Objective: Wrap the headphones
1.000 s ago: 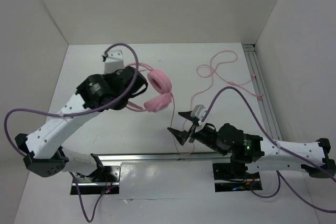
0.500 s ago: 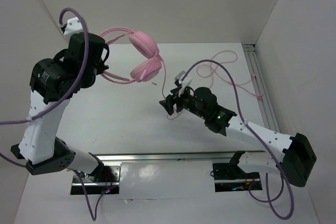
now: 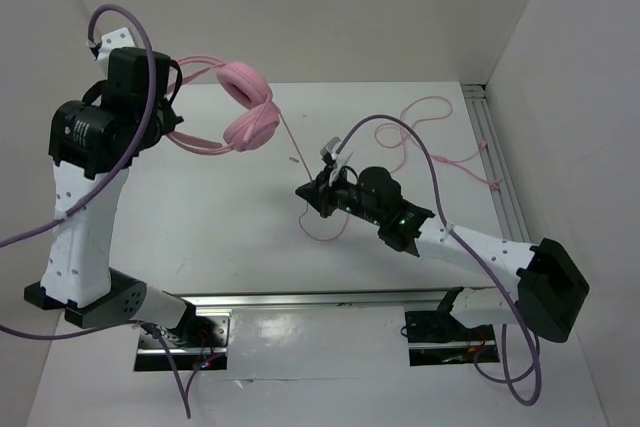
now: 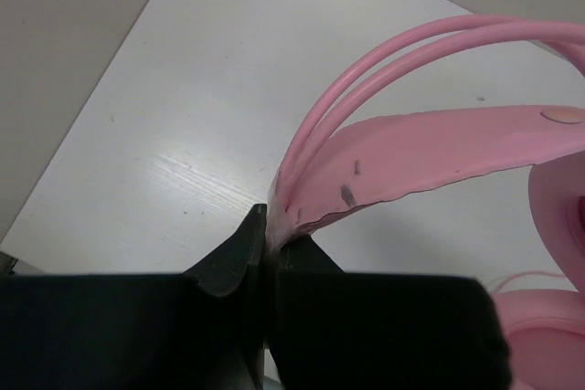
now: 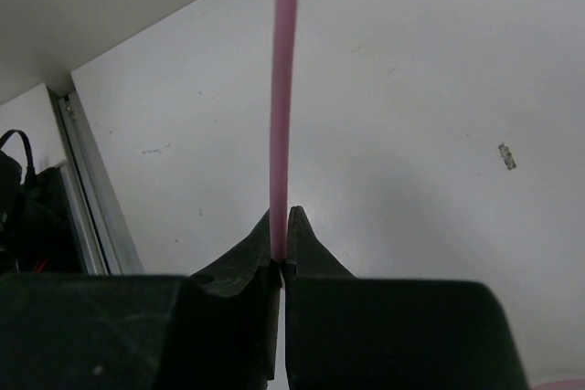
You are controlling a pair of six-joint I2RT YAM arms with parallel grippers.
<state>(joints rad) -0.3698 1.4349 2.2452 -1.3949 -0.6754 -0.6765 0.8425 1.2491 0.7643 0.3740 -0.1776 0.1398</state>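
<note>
Top external view shows us the left gripper [image 4: 271, 226] high above the table's [image 3: 230, 237] far left corner, its fingers clamped on the headband of the pink headphones [image 3: 248, 105], which hang in the air with the earcups pointing right. Near the middle of the table we see the right gripper [image 3: 306, 194] pinched shut on the thin pink cord [image 5: 286, 89], whose slack lies in loops toward the far right corner.
</note>
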